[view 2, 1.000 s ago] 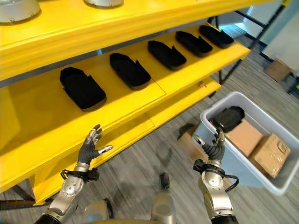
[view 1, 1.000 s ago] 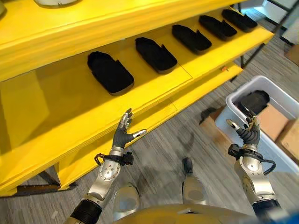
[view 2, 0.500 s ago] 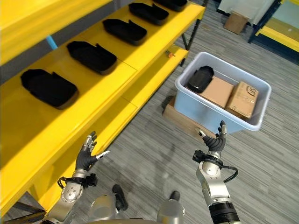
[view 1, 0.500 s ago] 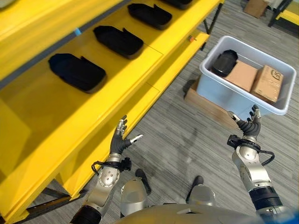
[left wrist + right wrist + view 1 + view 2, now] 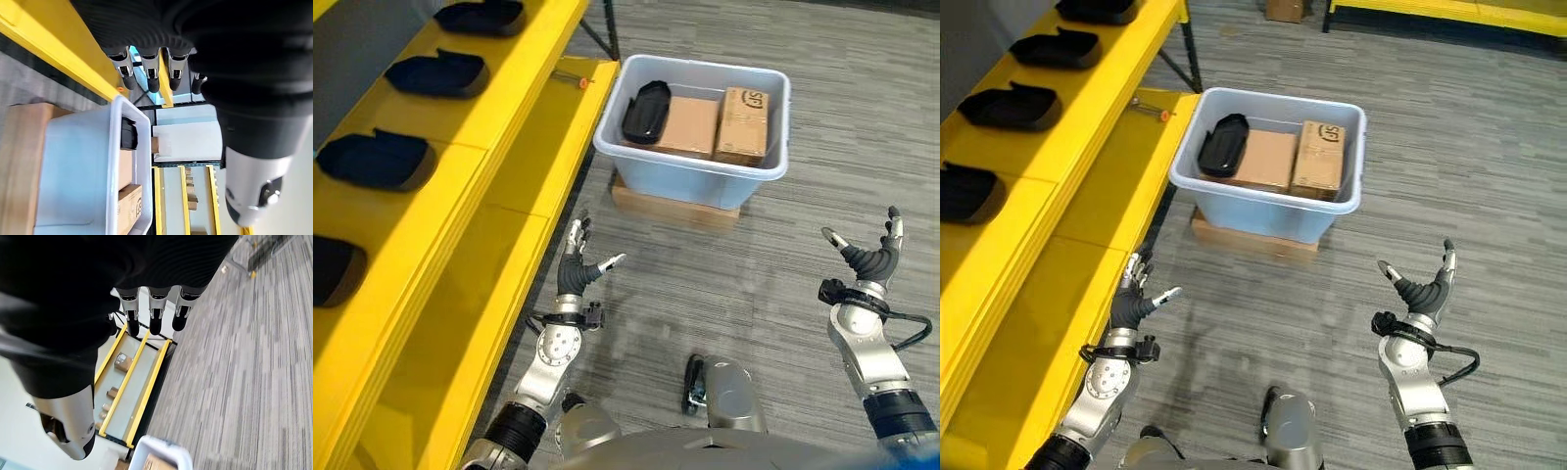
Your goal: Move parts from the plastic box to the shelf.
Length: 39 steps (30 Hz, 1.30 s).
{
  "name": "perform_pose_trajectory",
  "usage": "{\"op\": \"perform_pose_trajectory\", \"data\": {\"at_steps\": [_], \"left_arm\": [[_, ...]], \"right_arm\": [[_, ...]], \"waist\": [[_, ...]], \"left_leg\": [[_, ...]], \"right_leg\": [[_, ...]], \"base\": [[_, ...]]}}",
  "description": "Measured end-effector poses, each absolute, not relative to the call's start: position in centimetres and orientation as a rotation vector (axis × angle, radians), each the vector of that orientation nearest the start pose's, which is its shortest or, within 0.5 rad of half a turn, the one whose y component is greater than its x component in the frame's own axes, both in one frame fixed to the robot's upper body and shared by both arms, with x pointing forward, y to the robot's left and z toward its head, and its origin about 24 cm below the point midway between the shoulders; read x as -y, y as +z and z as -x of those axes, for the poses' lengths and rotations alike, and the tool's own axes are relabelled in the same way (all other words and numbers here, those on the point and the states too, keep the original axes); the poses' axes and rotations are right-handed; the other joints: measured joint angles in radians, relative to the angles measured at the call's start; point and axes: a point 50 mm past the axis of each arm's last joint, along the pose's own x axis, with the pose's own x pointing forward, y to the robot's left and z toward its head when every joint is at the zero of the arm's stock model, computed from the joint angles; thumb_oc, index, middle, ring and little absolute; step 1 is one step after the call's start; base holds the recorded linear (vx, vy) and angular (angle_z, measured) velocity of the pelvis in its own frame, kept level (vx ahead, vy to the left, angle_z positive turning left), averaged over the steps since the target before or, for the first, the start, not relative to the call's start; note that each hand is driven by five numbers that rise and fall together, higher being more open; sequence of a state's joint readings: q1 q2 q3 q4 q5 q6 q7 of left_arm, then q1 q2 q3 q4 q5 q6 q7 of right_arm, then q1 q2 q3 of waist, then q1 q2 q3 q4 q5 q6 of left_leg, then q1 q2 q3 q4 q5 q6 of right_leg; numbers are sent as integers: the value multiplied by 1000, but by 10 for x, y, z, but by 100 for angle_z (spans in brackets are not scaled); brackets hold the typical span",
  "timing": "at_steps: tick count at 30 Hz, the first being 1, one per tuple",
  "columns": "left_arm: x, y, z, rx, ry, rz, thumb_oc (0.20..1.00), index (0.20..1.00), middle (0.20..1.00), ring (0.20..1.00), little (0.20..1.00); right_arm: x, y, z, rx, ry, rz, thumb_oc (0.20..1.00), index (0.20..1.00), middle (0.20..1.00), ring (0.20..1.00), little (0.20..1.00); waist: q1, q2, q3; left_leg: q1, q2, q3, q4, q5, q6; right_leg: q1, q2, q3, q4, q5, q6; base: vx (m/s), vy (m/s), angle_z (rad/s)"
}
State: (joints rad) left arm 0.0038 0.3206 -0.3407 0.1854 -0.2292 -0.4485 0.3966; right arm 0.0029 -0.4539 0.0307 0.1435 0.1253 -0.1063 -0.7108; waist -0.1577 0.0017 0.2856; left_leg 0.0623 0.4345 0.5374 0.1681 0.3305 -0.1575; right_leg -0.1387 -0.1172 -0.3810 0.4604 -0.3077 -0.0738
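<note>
A pale blue plastic box (image 5: pixel 685 181) stands on the floor ahead, on a cardboard box. A black part (image 5: pixel 644 110) leans at its left end, beside two cardboard boxes (image 5: pixel 717 123). The yellow shelf (image 5: pixel 504 93) runs along the left, and several black parts (image 5: pixel 377 162) lie in a row on it. My left hand (image 5: pixel 578 272) is held up near the shelf's lower level, open and empty. My right hand (image 5: pixel 873 259) is raised over bare floor to the right of the box, open and empty. The left wrist view shows straight fingers (image 5: pixel 151 73) with the box (image 5: pixel 73 166) beyond them.
The shelf's lower level (image 5: pixel 460 304) juts out above the floor on the left. A cardboard box (image 5: pixel 671 209) lies under the plastic box. Grey plank floor (image 5: pixel 764 274) spreads between me and the box. Another yellow rack (image 5: pixel 132 382) stands far off.
The whole view has swung from the shelf toward the box, so the camera moved. The box now lies ahead and the shelf sits at the left. Both hands stay open and empty.
</note>
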Motion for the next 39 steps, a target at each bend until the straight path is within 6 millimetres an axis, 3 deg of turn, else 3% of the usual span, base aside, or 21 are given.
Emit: {"op": "perform_pose_trajectory", "data": {"at_steps": [2,3,6,8,10,12,13,14,15,16,17,19,20,22,24,27,30,33,34,37,39], "left_arm": [[-159,31,-239,186,102,-11,1000,1000,1000,1000,1000],[-159,30,-238,181,111,-6,1000,1000,1000,1000,1000],[-166,29,-235,175,139,-11,1000,1000,1000,1000,1000],[-166,29,-235,175,136,-18,1000,1000,1000,1000,1000],[-166,22,-234,145,132,-35,1000,1000,1000,1000,1000],[-171,10,-229,94,150,-50,1000,1000,1000,1000,1000],[-174,6,-225,79,163,-53,1000,1000,1000,1000,1000],[-178,1,-219,54,181,-59,1000,1000,1000,1000,1000],[-178,1,-219,57,179,-56,1000,1000,1000,1000,1000],[-175,1,-219,61,170,-57,1000,1000,1000,1000,1000],[-176,5,-223,78,161,-68,1000,1000,1000,1000,1000],[-175,10,-228,107,127,-112,1000,1000,1000,1000,1000],[-176,14,-232,120,115,-132,1000,1000,1000,1000,1000],[-179,14,-232,120,111,-147,1000,1000,1000,1000,1000],[-182,17,-234,130,103,-169,1000,1000,1000,1000,1000],[-184,19,-235,140,89,-205,1000,1000,1000,1000,1000],[-188,15,-233,106,129,-212,1000,1000,1000,1000,1000],[-194,15,-234,98,168,-206,1000,1000,1000,1000,1000],[-191,14,-234,90,165,-203,1000,1000,1000,1000,1000],[-188,13,-235,83,166,-198,1000,1000,1000,1000,1000],[-186,15,-237,93,167,-189,1000,1000,1000,1000,1000]], "right_arm": [[266,52,-239,91,-677,346,1000,1000,1000,1000,1000],[261,53,-241,110,-632,350,1000,1000,1000,1000,1000],[255,48,-237,98,-597,342,1000,1000,1000,1000,1000],[249,50,-236,112,-555,336,1000,1000,1000,1000,1000],[238,41,-237,83,-500,334,1000,1000,1000,1000,1000],[226,36,-238,69,-424,336,1000,1000,1000,1000,1000],[225,38,-241,77,-406,337,1000,1000,1000,1000,1000],[224,43,-247,96,-377,342,1000,1000,1000,1000,1000],[226,44,-246,97,-367,348,1000,1000,1000,1000,1000],[229,43,-242,85,-346,358,1000,1000,1000,1000,1000],[227,43,-241,84,-342,345,1000,1000,1000,1000,1000],[221,46,-242,107,-316,326,1000,1000,1000,1000,1000],[216,48,-242,116,-312,302,1000,1000,1000,1000,1000],[204,50,-245,134,-299,256,1000,1000,1000,1000,1000],[195,56,-250,163,-285,227,1000,1000,1000,1000,1000],[193,65,-256,200,-284,220,1000,1000,1000,1000,1000],[190,69,-259,216,-299,203,1000,1000,1000,1000,1000],[183,72,-263,236,-311,173,1000,1000,1000,1000,1000],[182,73,-264,235,-310,173,1000,1000,1000,1000,1000],[182,73,-264,236,-305,174,1000,1000,1000,1000,1000],[183,72,-263,230,-299,177,1000,1000,1000,1000,1000]], "waist": [[7,-6,2],[14,-13,7],[12,-18,8],[9,-20,9],[36,-22,13],[65,-4,39],[74,3,44],[97,21,51],[91,29,52],[84,50,40],[82,39,41],[90,-6,35],[96,-26,34],[109,-29,33],[124,-29,33],[157,-40,25],[172,-49,17],[182,-61,3],[176,-51,4],[142,-35,8],[121,-35,6]], "left_leg": [[-55,-26,-97,128,-103,0],[-96,-149,-221,215,-272,-3],[-136,-228,-219,246,-361,17],[-192,-229,-203,68,-348,23],[-230,-223,-223,-103,-307,10],[-266,-199,-244,-161,-242,18],[-265,-212,-285,-162,-242,22],[-245,-245,-341,-169,-238,34],[-229,-264,-313,-150,-236,47],[-178,-282,-247,-153,-256,100],[-166,-300,-237,-167,-197,140],[-165,-357,-220,-192,-173,166],[-155,-398,-217,-208,-180,193],[-107,-443,-213,-238,-190,226],[-82,-462,-209,-239,-215,252],[-80,-471,-192,-232,-250,262],[-24,-480,-169,-235,-276,277],[-3,-480,-148,-219,-317,298],[8,-467,-147,-226,-324,305],[38,-451,-134,-239,-324,285],[45,-451,-133,-237,-345,254]], "right_leg": [[9,12,30,-33,10,-21],[47,34,72,-119,60,-27],[150,82,88,-241,95,-34],[164,100,75,-265,102,-33],[182,117,127,-314,121,-34],[255,122,160,-346,128,-16],[270,124,198,-348,122,-6],[290,114,250,-351,122,12],[308,105,254,-357,115,31],[336,104,257,-352,90,70],[341,85,254,-344,75,89],[321,23,222,-325,58,125],[326,-11,198,-324,61,140],[341,-53,165,-289,82,172],[328,-83,144,-218,96,185],[270,-93,143,-188,125,196],[217,-145,111,9,149,242],[128,-202,71,184,206,251],[87,-187,69,196,155,243],[52,-132,58,-53,149,238],[22,-129,54,-261,234,265]], "base": [[175,-70,-49],[185,-1,-80],[196,93,-37],[273,208,-1],[305,192,-35],[346,320,-74],[360,410,-128],[189,249,-118],[246,357,-99],[144,228,-16],[149,236,-3],[110,180,10],[152,266,15],[115,222,9],[77,155,1],[119,215,-7],[69,155,-20],[95,96,-31],[107,-28,-17],[158,-126,-13],[202,-203,-3]]}}
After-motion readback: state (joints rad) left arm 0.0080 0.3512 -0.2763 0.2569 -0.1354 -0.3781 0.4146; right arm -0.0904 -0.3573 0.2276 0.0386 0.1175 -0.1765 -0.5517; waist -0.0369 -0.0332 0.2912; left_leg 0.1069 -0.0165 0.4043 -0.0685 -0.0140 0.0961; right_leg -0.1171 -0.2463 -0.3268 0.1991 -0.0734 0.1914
